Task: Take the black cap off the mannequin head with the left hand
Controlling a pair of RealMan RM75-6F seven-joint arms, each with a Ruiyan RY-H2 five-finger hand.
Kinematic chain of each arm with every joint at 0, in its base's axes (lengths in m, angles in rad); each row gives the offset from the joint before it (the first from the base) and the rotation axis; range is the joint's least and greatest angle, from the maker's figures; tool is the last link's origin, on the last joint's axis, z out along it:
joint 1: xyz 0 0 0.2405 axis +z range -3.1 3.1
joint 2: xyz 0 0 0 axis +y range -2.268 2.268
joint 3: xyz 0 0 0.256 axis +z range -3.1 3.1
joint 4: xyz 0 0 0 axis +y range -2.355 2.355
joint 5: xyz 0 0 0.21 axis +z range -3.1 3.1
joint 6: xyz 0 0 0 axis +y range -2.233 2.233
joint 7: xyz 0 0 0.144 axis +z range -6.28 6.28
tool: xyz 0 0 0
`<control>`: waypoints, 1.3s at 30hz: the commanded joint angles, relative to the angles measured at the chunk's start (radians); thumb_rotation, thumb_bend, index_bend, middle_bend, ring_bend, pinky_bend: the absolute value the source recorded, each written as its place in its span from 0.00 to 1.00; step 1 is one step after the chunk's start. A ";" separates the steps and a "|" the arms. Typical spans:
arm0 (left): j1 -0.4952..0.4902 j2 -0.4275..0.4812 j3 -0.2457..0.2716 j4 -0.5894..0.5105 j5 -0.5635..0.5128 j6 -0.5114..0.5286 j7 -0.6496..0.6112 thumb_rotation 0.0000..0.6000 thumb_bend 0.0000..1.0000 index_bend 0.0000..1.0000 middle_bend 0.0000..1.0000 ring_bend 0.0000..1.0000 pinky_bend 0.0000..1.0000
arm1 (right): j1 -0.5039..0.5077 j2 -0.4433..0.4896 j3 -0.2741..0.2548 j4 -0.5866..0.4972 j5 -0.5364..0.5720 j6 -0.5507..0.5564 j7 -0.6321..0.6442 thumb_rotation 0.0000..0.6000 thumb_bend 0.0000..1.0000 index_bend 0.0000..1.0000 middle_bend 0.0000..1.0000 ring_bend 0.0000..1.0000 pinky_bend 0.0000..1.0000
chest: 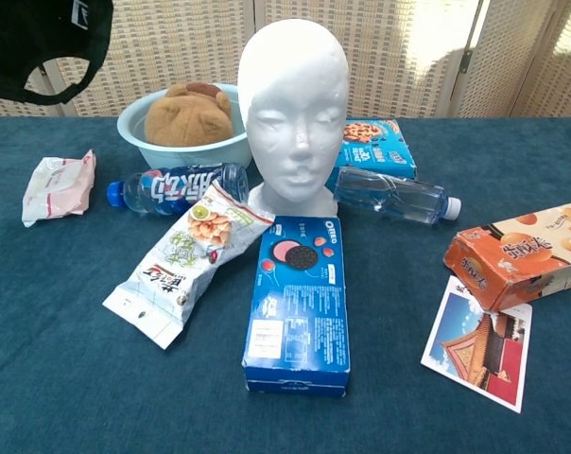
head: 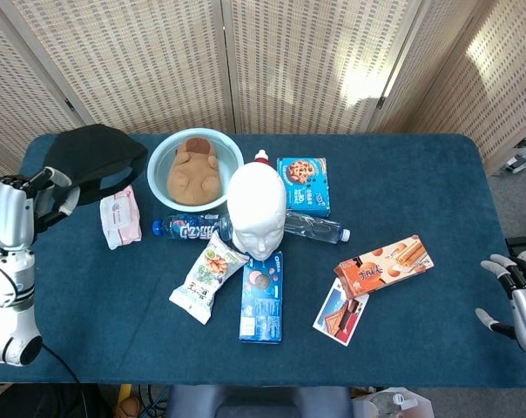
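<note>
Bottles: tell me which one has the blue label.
The bottle left of the mannequin head, blue-capped, below the bowl. The other bottle, on the right, is clear and unlabelled.

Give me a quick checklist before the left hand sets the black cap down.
1. Cap off the mannequin head: ok, head is bare.
2. Left hand holds the black cap: ok.
3. Cap clear of the bowl: ok, it hangs left of it.
4. Table under the cap: cannot tell; the pink tissue pack lies close by.
5. Right hand out of the way: ok, open at the table's right edge.
</note>
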 commanded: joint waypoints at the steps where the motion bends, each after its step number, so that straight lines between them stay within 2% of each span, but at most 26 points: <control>1: 0.032 0.020 0.024 0.011 0.014 0.021 0.004 1.00 0.32 0.61 1.00 1.00 1.00 | 0.002 -0.001 0.001 0.001 0.001 -0.003 0.000 1.00 0.06 0.28 0.22 0.15 0.22; 10: 0.115 0.019 0.096 0.052 0.051 0.062 -0.013 1.00 0.32 0.61 1.00 1.00 1.00 | 0.011 0.000 0.001 -0.006 -0.002 -0.011 -0.007 1.00 0.06 0.28 0.22 0.15 0.22; 17: 0.152 -0.029 0.144 0.091 0.099 0.105 -0.024 1.00 0.32 0.61 1.00 1.00 1.00 | 0.015 0.001 -0.001 -0.017 -0.005 -0.013 -0.016 1.00 0.06 0.28 0.22 0.15 0.22; 24: 0.146 -0.098 0.164 0.134 0.131 0.107 -0.039 1.00 0.32 0.61 1.00 1.00 1.00 | 0.013 0.007 -0.003 -0.028 -0.008 -0.008 -0.026 1.00 0.06 0.28 0.22 0.15 0.22; 29: 0.138 -0.141 0.197 0.168 0.162 0.085 -0.042 1.00 0.32 0.61 1.00 1.00 1.00 | 0.008 0.008 -0.004 -0.028 -0.005 0.000 -0.025 1.00 0.06 0.28 0.22 0.15 0.22; 39: 0.122 -0.249 0.248 0.332 0.201 0.045 -0.063 1.00 0.32 0.62 1.00 1.00 1.00 | 0.009 0.006 -0.005 -0.032 -0.008 0.000 -0.032 1.00 0.06 0.28 0.22 0.15 0.22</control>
